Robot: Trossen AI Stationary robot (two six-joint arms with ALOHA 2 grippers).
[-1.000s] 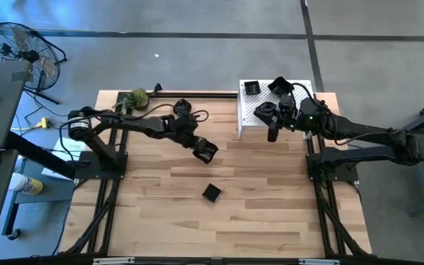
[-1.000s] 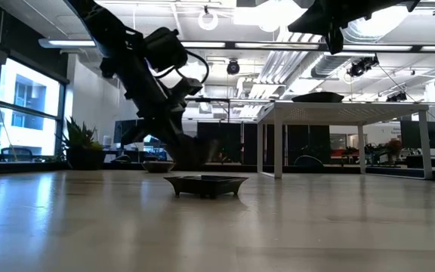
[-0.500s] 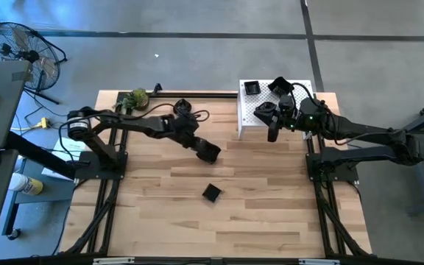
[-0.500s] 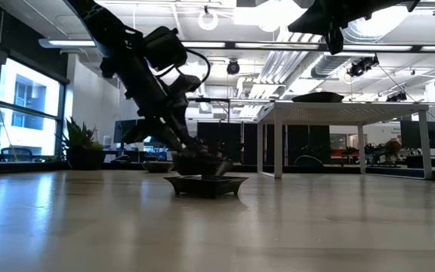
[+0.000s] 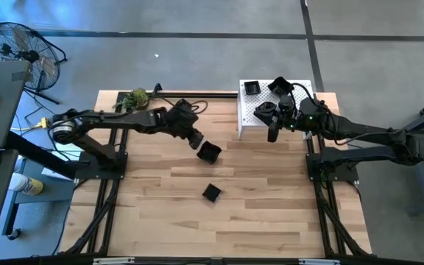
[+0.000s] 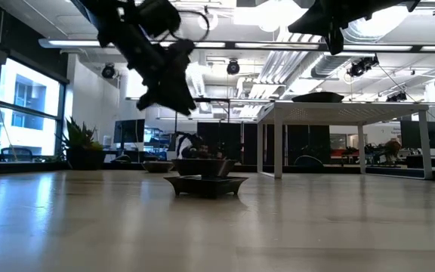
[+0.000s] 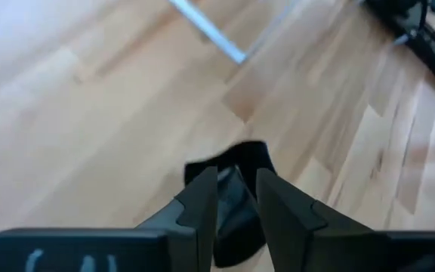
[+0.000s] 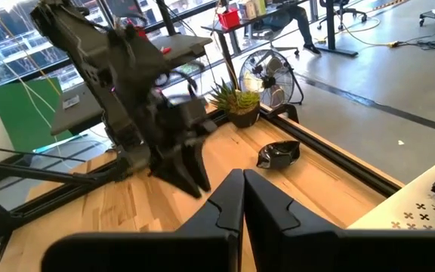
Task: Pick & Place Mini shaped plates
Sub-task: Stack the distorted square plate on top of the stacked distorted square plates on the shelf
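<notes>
Plates are what matters here: small glossy black dishes on a pale wooden surface [image 5: 168, 213], the largest thing in view. At its far right corner stands a white perforated stand [image 5: 250, 118] — the landmark for the rest.

The left arm [image 5: 116, 121] reaches across the far half of the surface toward the stand. Its left pincer [image 5: 195, 140] hangs above the wood, a little short of the stand's near left corner, with the fingers set a narrow way apart and nothing between them. Just below and past its tip lies a black plate [image 5: 209, 153], free on the wood, near the stand's front edge. A second square plate [image 5: 211, 193] lies farther from the stand, toward the middle of the surface.

The right arm [image 5: 366, 136] waits over the stand's right side; its right pincer [image 5: 272, 135] points nearly level with the fingers pressed together, holding nothing.

On the stand, two more plates sit at its back edge — one square [image 5: 251, 88], one nearer the arm [image 5: 279, 85].

A green leafy ball [image 5: 134, 98] rests at the far left corner, well apart from the stand.
</notes>
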